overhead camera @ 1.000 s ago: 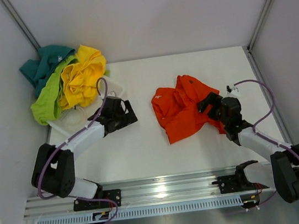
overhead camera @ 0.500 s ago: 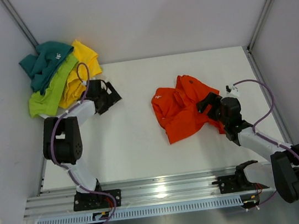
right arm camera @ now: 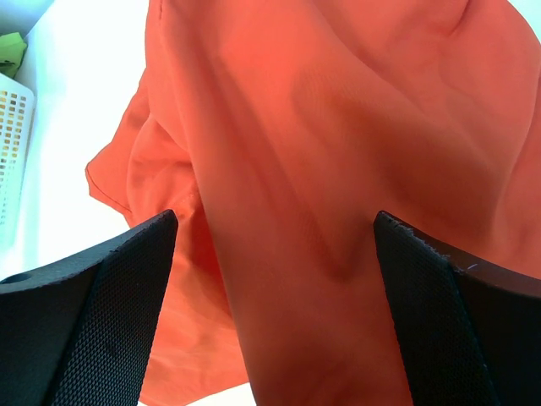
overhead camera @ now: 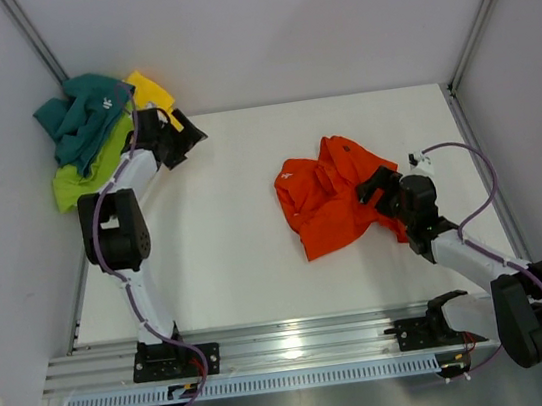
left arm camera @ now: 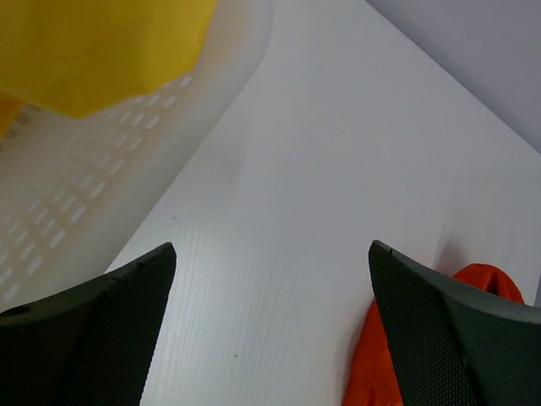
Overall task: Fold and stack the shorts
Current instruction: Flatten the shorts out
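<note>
1. The right jaws stand wide apart with nothing between them. They are poised just above the crumpled orange shorts [right arm camera: 321, 169], whose cloth fills the right wrist view between the two pads.
2. The left jaws are likewise apart and empty, reaching into the far-left corner. They sit over bare worktop [left arm camera: 321, 169], just beside a slotted white basket [left arm camera: 110, 186] with yellow shorts [left arm camera: 101, 42] drooping over its rim.
3. The orange pair lies bunched on the worktop, right of centre. It is well apart from the heap of teal shorts [overhead camera: 87, 113], lime shorts [overhead camera: 81, 179] and the yellow pair in that corner.
4. Handling, as a judgement:
   - The fabric looks light, limp and slightly slick, so it should sag, drag and bunch rather than keep a shape.
   - A pinch in the middle of the rumple would likely gather several layers at once.
   - A hold on an outer edge, ideally the waistband or a leg hem, with one corner per arm, should let the pair be drawn flat before folding.
5. Hard to make out:
   - The folds hide the orange pair's waistband and drawstring, so I cannot tell which edge is which.
   - From above, the heap covers nearly all of the basket.
   - I cannot tell whether more pairs lie underneath the heap.
</note>
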You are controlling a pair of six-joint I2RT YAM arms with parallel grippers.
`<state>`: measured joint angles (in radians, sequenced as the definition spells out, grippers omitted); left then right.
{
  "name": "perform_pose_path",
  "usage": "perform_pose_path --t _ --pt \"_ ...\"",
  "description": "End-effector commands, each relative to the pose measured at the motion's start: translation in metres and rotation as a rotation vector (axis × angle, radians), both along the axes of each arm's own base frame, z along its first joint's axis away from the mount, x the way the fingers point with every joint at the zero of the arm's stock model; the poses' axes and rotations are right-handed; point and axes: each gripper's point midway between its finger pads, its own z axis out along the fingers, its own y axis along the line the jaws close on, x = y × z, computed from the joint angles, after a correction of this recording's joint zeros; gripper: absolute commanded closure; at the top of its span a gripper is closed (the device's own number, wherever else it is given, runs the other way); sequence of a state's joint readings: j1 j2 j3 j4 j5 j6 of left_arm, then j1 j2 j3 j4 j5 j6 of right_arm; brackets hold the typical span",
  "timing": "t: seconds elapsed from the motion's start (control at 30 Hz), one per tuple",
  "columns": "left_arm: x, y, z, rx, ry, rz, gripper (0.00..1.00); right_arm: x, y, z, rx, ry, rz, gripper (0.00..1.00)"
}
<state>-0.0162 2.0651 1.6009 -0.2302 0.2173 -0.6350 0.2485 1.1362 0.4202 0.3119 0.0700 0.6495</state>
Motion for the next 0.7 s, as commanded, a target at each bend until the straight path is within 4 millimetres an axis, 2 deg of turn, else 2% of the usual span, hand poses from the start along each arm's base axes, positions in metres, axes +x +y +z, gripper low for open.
perform_pose_path --t 0.0,0.03,0.07,0.1,0.17,0.23,0.27,0.3,0.33,0.37,0.4,0.43,0.47,0.5,0.57,0.6,0.67 --pt "-0.01 0.041 -0.002 0.085 0.028 0.058 0.01 0.013 0.007 0.026 -0.013 -0.073 0.027 0.0" --pt "-0.01 0.03 0.018 0.079 -0.021 0.03 0.01 0.013 0.006 0.028 -0.015 -0.08 0.027 0.01" --pt "-0.017 0.021 0.018 0.066 -0.016 0.008 0.01 0.013 0.008 0.028 -0.017 -0.081 0.036 0.01" --pt "-0.021 0.004 0.024 0.041 -0.025 -0.038 0.01 0.013 0.008 0.031 -0.02 -0.088 0.042 0.01" --pt "-0.033 -0.019 0.037 0.015 -0.04 -0.084 0.01 0.013 0.009 0.033 -0.035 -0.096 0.05 0.01" --pt "-0.042 -0.032 0.043 0.014 -0.054 -0.111 0.01 0.013 0.007 0.037 -0.055 -0.104 0.044 0.0" --pt "-0.049 -0.045 0.056 0.02 -0.076 -0.133 0.01 0.012 0.002 0.035 -0.082 -0.095 0.023 0.01" --pt "-0.06 -0.05 0.048 0.03 -0.057 -0.143 0.01 0.011 0.0 0.039 -0.093 -0.102 0.012 0.0" --pt "-0.064 -0.053 0.053 0.048 -0.072 -0.14 0.01 0.012 -0.003 0.043 -0.107 -0.109 -0.006 0.0" --pt "-0.074 -0.066 0.069 0.055 -0.103 -0.163 0.01 0.011 -0.004 0.043 -0.126 -0.106 -0.006 0.0" --pt "-0.086 -0.071 0.06 0.06 -0.089 -0.177 0.01 0.011 -0.005 0.042 -0.135 -0.098 -0.007 0.01" --pt "-0.096 -0.082 0.076 0.069 -0.128 -0.195 0.01 0.013 -0.008 0.037 -0.154 -0.07 -0.02 0.03" --pt "-0.101 -0.086 0.069 0.077 -0.114 -0.199 0.01 0.014 -0.009 0.04 -0.157 -0.07 -0.026 0.07" --pt "-0.111 -0.089 0.077 0.083 -0.133 -0.204 0.01 0.016 -0.008 0.031 -0.17 -0.04 -0.024 0.1" --pt "-0.129 -0.096 0.07 0.102 -0.119 -0.217 0.01 0.02 -0.007 0.029 -0.174 -0.028 -0.019 0.22" --pt "-0.138 -0.098 0.076 0.101 -0.138 -0.226 0.01 0.021 -0.006 0.024 -0.178 -0.012 -0.015 0.34" --pt "-0.15 -0.104 0.076 0.096 -0.144 -0.246 0.01 0.024 -0.005 0.023 -0.185 -0.009 -0.01 0.4"
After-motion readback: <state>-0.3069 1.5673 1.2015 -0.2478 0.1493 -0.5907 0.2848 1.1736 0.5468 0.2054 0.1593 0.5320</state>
